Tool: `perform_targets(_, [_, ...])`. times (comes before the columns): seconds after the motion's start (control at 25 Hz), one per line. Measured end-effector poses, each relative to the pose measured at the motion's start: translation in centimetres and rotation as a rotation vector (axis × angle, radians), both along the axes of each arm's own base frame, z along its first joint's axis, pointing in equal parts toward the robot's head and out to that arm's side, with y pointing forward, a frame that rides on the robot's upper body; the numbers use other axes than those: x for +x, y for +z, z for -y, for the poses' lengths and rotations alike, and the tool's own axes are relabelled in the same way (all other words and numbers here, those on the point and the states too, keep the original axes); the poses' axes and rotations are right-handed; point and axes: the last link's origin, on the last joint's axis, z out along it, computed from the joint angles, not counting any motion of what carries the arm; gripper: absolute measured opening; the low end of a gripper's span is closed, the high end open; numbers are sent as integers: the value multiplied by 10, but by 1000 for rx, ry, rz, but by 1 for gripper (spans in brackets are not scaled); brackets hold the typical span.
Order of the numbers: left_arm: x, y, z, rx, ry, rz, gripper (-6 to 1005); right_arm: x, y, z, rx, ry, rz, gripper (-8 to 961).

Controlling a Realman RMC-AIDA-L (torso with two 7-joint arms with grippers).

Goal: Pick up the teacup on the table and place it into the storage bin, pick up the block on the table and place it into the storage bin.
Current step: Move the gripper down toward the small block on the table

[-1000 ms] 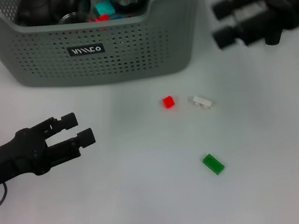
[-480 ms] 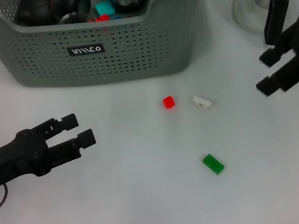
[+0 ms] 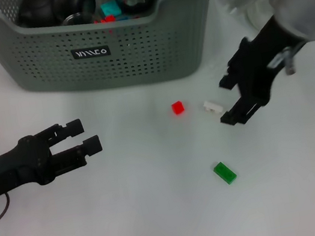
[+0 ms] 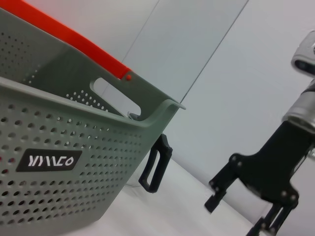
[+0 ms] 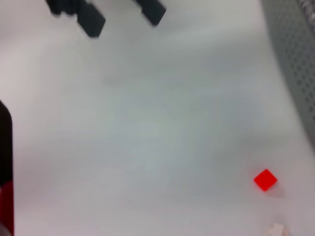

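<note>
Fingers spread wide on the right gripper [image 3: 232, 100], hanging just beside the white block [image 3: 213, 107] on the desk [image 3: 162, 215]. Red block [image 3: 178, 107] lying near, green block [image 3: 225, 172] nearer the robot. Left gripper [image 3: 82, 135] resting low over the desk, fingers parted wide, gripping nothing. Bin [image 3: 134, 55] sitting at the far side, holding dark teaware.

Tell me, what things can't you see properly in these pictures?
- Inside the storage bin, head view: the dark pieces are cut off by the top edge and hidden by its wall.
- White block, right wrist view: cut off by the edge, blurred.
- Green block: appears only in the head view.
- Right gripper: its own wrist view doesn't show the fingers.
</note>
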Motion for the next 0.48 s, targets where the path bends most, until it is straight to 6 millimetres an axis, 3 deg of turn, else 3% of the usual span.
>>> perform_targets(0.12, [0,0,0,1,0,1,806,-3,-16,-1,6,18,43,732])
perform_targets(0.48, [0,0,-1,3,2,-2,806,5,-33,-7,37,45,91,732])
